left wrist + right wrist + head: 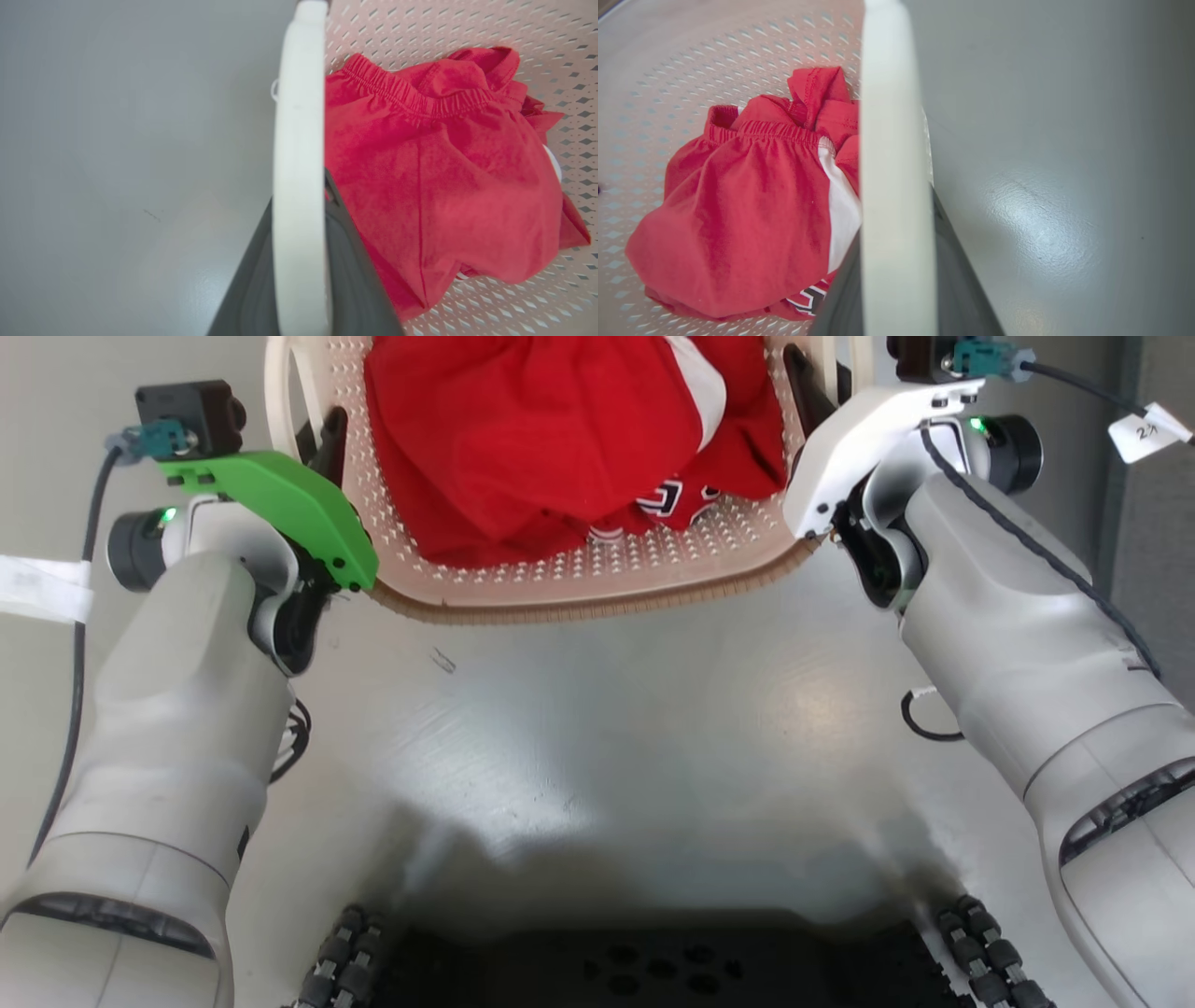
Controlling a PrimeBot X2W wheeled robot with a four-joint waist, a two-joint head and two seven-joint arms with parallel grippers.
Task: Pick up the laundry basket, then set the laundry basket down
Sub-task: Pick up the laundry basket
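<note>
The laundry basket [597,581] is at the top of the head view, cream and perforated with a brown woven rim. Red clothing [560,439] with white trim lies inside it. My left gripper [329,441] is shut on the basket's left loop handle [299,116], which runs between its dark fingers [355,270]. My right gripper [801,383] is shut on the right loop handle [896,140], with its fingers [966,289] on either side. Whether the basket rests on the floor or hangs above it, I cannot tell.
Glossy grey floor [607,737] spreads below the basket. My dark base and its roller wheels [990,952] fill the bottom edge. A white tape strip [42,588] lies at the left, and a black cable loop [924,719] sits by my right forearm.
</note>
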